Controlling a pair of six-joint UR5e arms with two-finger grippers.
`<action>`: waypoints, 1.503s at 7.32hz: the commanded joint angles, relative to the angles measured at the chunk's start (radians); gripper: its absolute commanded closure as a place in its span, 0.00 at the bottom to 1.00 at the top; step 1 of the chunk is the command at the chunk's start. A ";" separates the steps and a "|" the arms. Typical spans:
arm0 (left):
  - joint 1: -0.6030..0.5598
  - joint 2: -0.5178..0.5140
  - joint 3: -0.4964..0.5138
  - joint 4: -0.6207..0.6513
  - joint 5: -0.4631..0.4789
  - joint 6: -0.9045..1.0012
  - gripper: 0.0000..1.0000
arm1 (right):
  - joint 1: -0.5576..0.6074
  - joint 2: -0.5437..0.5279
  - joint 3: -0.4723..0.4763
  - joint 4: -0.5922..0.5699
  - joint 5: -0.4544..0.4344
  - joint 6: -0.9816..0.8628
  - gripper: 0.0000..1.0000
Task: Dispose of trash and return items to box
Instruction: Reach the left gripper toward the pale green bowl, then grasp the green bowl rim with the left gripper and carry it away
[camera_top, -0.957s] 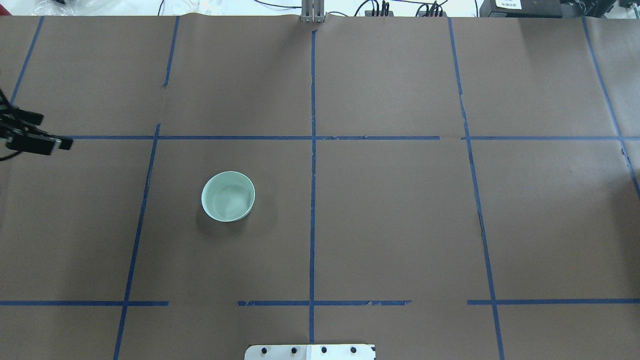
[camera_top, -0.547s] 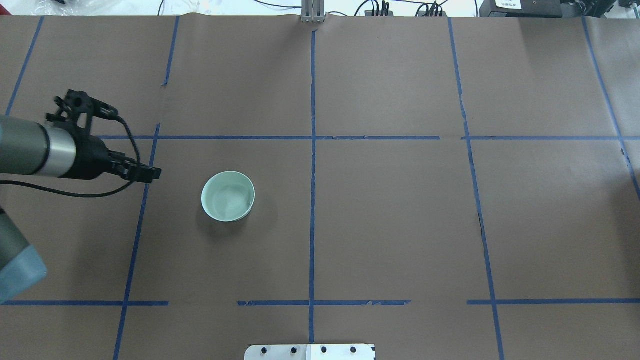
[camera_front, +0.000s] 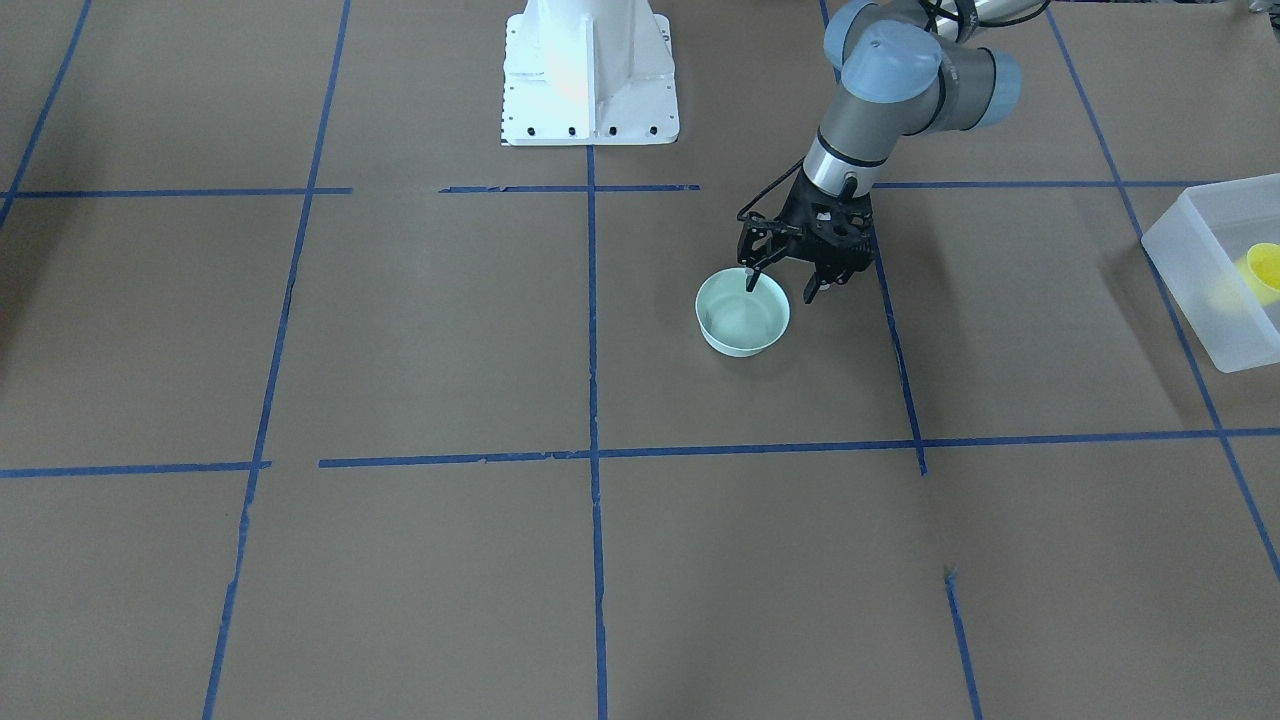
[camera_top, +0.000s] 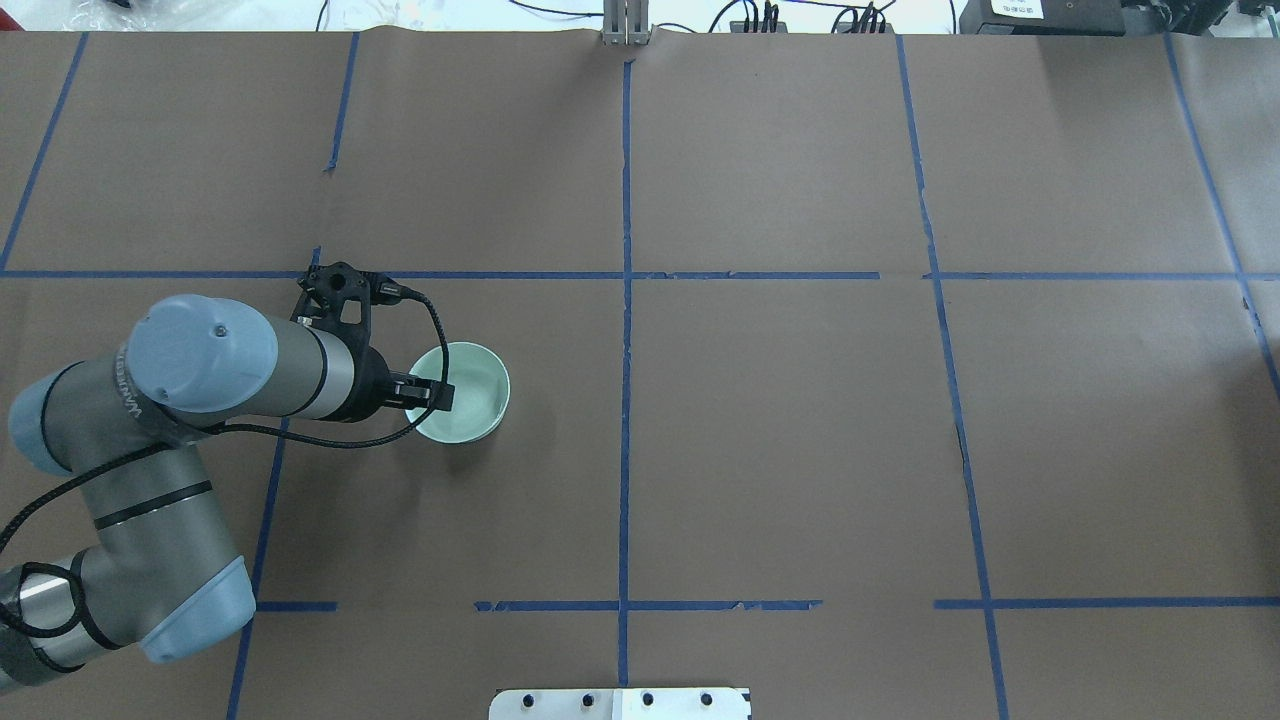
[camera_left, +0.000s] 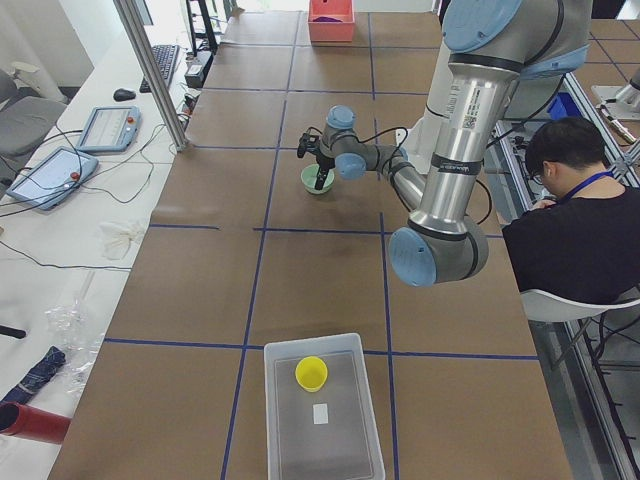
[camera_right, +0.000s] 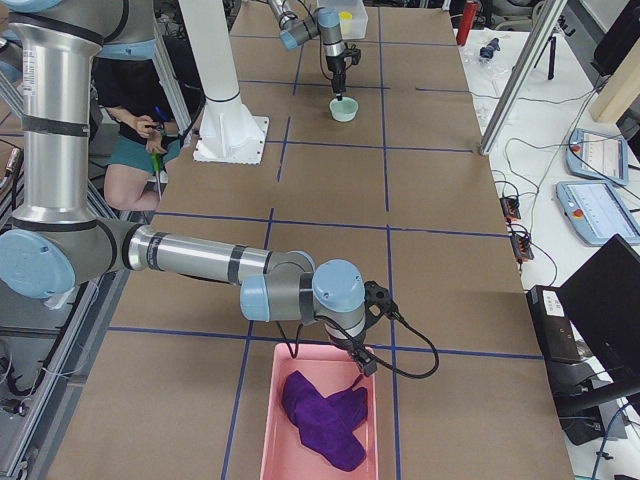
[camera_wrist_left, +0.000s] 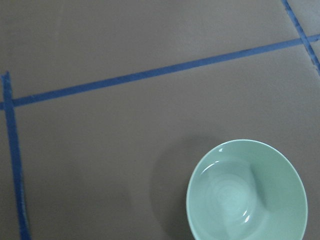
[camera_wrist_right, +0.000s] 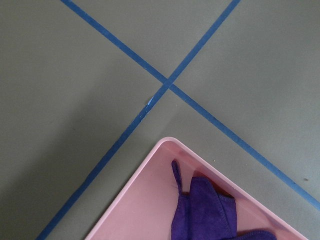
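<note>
The pale mint-green bowl (camera_front: 742, 320) stands upright on the brown table, left of centre in the overhead view (camera_top: 472, 398); it also shows in the left wrist view (camera_wrist_left: 247, 192). My left gripper (camera_front: 781, 290) is open and points down over the bowl's rim on the arm's side, one finger over the inside, the other outside; it covers that rim in the overhead view (camera_top: 432, 393). The yellow cup (camera_left: 311, 373) lies in the translucent box (camera_left: 325, 440) at the table's left end. My right gripper (camera_right: 360, 365) hangs over a pink tray; whether it is open I cannot tell.
The pink tray (camera_right: 300, 445) at the table's right end holds a purple cloth (camera_wrist_right: 205, 210). The white robot base (camera_front: 588, 75) stands at the table's near edge. A seated person (camera_left: 570, 230) is beside the base. Blue tape lines cross the brown table cover.
My left arm has swung in from the table's left edge to the bowl, and its gripper now hangs over the bowl's rim. The bowl has not moved.
</note>
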 joint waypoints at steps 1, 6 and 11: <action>0.003 0.000 0.016 0.004 0.006 -0.003 0.28 | 0.000 -0.001 0.001 0.001 0.001 0.000 0.00; 0.001 -0.016 0.044 0.005 0.005 0.074 1.00 | 0.000 -0.001 0.000 0.001 -0.001 0.000 0.00; -0.366 0.035 -0.113 0.232 -0.136 0.657 1.00 | 0.000 -0.003 -0.003 0.001 -0.001 0.001 0.00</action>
